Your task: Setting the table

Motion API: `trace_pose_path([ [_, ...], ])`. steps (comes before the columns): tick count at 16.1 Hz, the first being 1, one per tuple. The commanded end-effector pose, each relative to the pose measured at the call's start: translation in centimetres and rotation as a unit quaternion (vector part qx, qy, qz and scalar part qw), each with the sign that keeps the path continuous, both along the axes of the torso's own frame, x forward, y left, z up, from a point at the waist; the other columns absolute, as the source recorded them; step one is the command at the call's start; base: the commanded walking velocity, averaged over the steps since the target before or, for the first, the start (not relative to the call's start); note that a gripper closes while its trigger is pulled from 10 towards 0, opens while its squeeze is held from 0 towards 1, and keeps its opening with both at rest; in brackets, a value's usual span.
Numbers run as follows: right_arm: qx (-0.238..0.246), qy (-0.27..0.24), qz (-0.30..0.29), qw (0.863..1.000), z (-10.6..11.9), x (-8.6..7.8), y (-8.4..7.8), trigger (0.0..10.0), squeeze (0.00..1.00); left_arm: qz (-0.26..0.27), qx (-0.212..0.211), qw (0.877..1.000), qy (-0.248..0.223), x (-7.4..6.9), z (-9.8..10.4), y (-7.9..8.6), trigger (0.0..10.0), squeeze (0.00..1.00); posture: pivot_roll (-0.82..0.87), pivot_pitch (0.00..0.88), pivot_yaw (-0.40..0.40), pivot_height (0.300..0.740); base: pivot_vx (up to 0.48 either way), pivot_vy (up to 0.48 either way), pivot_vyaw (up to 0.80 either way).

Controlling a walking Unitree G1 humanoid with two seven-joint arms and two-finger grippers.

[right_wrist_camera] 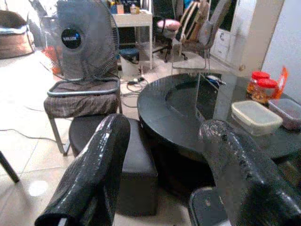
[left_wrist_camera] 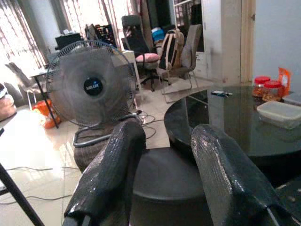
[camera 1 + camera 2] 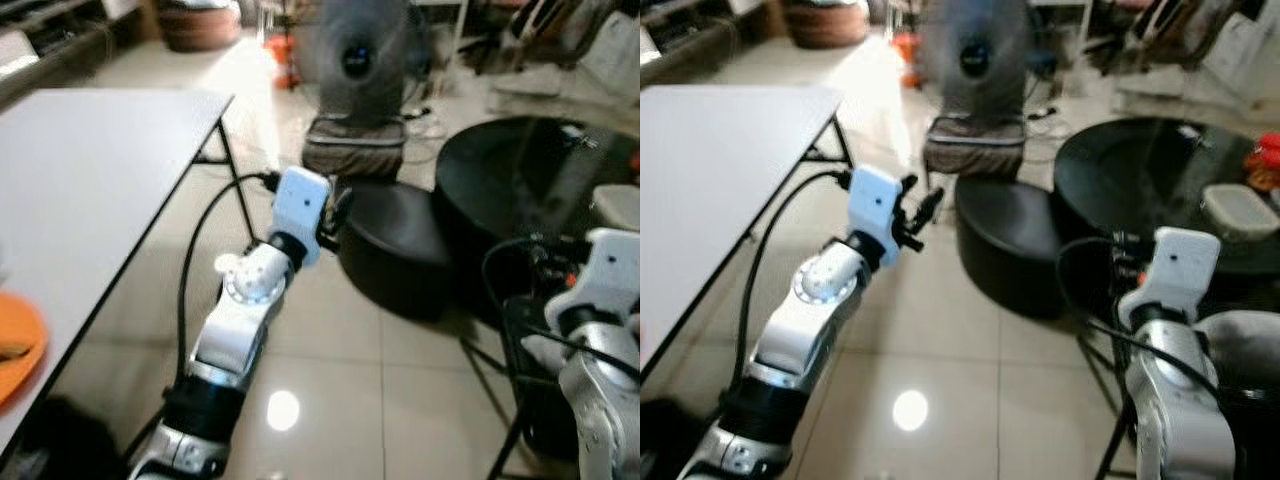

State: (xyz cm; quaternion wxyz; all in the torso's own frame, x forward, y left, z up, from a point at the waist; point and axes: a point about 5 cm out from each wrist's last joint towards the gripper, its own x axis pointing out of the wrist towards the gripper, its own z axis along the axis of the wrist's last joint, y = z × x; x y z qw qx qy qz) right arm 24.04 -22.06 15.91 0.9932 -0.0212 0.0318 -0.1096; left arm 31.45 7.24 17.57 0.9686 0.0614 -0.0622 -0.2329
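Orange plate (image 3: pixel 18 350) on white table (image 3: pixel 90 180), far left, near edge. Left gripper (image 2: pixel 162 183) raised over floor, fingers spread, empty. Right gripper (image 1: pixel 169 174) likewise apart, empty, facing black round table (image 1: pixel 188 117). Best: turn toward white table before reaching.

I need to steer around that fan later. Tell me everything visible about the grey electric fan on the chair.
The round grey electric fan has a wire cage guard, blades behind it and a dark hub with a small label. It stands upright on the striped cushion of a metal-framed chair, facing the robot, beside the round black glass table. A black stool sits in front. Whether it spins cannot be told.
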Motion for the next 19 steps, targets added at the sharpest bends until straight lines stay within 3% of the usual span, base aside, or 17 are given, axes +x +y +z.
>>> trace_pose_path([
  [1,-0.004,0.023,0.038,0.999,-0.9,0.4,1.0,10.0,0.0,0.023,0.009,1.0,0.005,0.4,-0.3,0.8,10.0,0.0,-0.1,0.01,0.034,0.74,0.435,0.0,0.0],
  [5,0.02,0.048,0.081,0.995,-3.0,2.2,1.9,10.0,0.0,0.041,0.02,0.999,0.013,0.5,-0.9,1.4,10.0,0.0,-0.06,0.032,0.006,0.74,0.437,0.0,0.0],
  [7,0.021,0.082,0.102,0.991,-4.9,3.0,2.5,10.0,0.0,0.061,0.04,0.997,0.031,0.3,-2.4,2.6,10.0,0.0,-0.05,0.045,-0.011,0.74,0.437,0.0,0.0],
  [8,-0.013,0.109,0.138,0.984,-6.4,3.2,3.2,10.0,0.0,0.085,0.052,0.994,0.053,-0.3,-4.0,4.0,10.0,0.0,-0.03,0.054,-0.032,0.74,0.439,0.0,0.0],
  [11,-0.001,0.154,0.188,0.97,-10.0,3.2,4.7,10.0,0.0,0.119,0.089,0.983,0.104,-2.1,-7.4,7.1,10.0,0.0,0.02,0.091,-0.052,0.74,0.441,0.0,0.0],
  [15,0.019,0.217,0.167,0.962,-14.7,2.1,4.4,10.0,0.0,0.094,0.086,0.975,0.183,-3.4,-11.8,6.6,10.0,0.0,0.02,0.09,-0.009,0.74,0.442,0.0,0.0],
  [16,0.046,0.249,0.143,0.957,-16.9,1.1,4.0,10.0,0.0,0.09,0.087,0.963,0.237,-3.6,-14.7,6.2,10.0,0.0,0.03,0.079,-0.002,0.74,0.42,0.0,0.0],
  [19,0.074,0.32,0.119,0.937,-20.3,-1.1,4.3,10.0,0.0,0.1,0.118,0.935,0.32,-4.7,-18.6,6.6,10.0,0.0,0.03,0.086,0.001,0.74,0.389,0.0,0.0],
])
